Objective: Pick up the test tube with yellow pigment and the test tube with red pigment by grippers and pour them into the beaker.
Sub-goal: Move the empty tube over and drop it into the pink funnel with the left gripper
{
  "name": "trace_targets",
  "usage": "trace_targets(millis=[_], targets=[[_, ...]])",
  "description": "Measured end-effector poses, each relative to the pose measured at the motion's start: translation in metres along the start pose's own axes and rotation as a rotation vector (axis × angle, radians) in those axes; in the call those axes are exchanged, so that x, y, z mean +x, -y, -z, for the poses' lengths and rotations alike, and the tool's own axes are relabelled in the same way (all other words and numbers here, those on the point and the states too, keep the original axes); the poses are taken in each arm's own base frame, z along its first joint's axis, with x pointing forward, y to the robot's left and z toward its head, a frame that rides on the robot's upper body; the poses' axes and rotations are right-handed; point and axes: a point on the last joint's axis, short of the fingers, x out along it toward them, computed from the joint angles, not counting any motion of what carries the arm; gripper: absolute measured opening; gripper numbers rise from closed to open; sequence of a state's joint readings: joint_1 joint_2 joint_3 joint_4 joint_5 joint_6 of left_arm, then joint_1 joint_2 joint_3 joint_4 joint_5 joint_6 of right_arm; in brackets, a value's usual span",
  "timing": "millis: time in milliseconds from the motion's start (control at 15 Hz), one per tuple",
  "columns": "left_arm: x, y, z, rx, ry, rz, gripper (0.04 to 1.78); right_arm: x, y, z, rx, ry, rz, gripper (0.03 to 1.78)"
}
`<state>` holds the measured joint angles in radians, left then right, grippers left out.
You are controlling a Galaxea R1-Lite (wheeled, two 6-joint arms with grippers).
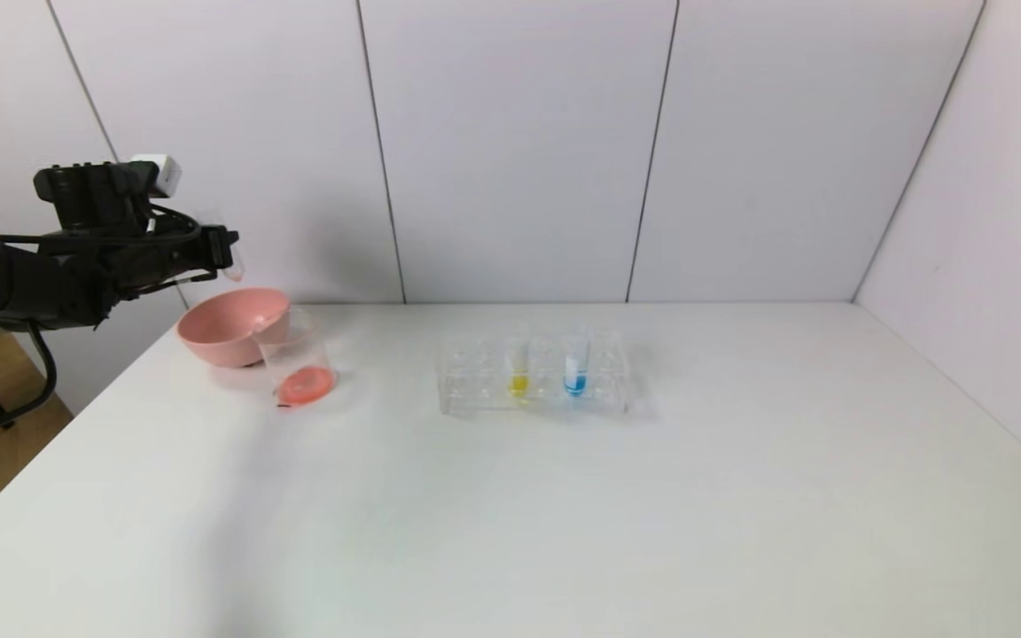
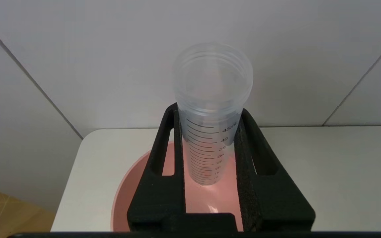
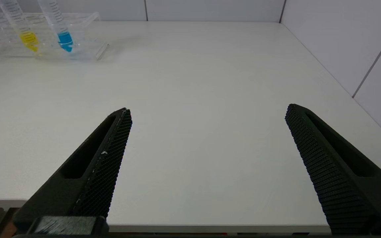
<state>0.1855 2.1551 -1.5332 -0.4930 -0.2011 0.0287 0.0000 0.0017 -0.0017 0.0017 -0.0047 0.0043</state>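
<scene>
Yellow tube [image 1: 518, 363] racked; beaker [image 1: 300, 361] red-bottomed.

Before you, a white table [image 1: 564, 496] carries three things. A pink bowl [image 1: 229, 332] sits at the far left corner, with a clear beaker [image 1: 296, 359], red liquid pooled in its bottom, touching its front right side. A clear tube rack [image 1: 535, 374] stands near the table's middle, well apart from both.
</scene>
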Motion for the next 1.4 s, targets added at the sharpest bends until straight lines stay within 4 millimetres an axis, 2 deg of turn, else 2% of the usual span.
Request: trace_targets(millis=[467,800,1133,1400], targets=[[0.026,-0.01,0.031,-0.005,-0.052,-0.01,0.45,0.0,0.0,0.0,0.0,0.0,0.0,1.7],[0.038,-0.016,0.05,-0.015,-0.108,-0.016,0.45,0.0,0.0,0.0,0.0,0.0,0.0,1.7],[0.043,-0.019,0.06,-0.021,-0.142,-0.021,0.45,0.0,0.0,0.0,0.0,0.0,0.0,1.7],[0.043,-0.019,0.059,-0.018,-0.15,-0.02,0.45,0.0,0.0,0.0,0.0,0.0,0.0,1.7]])
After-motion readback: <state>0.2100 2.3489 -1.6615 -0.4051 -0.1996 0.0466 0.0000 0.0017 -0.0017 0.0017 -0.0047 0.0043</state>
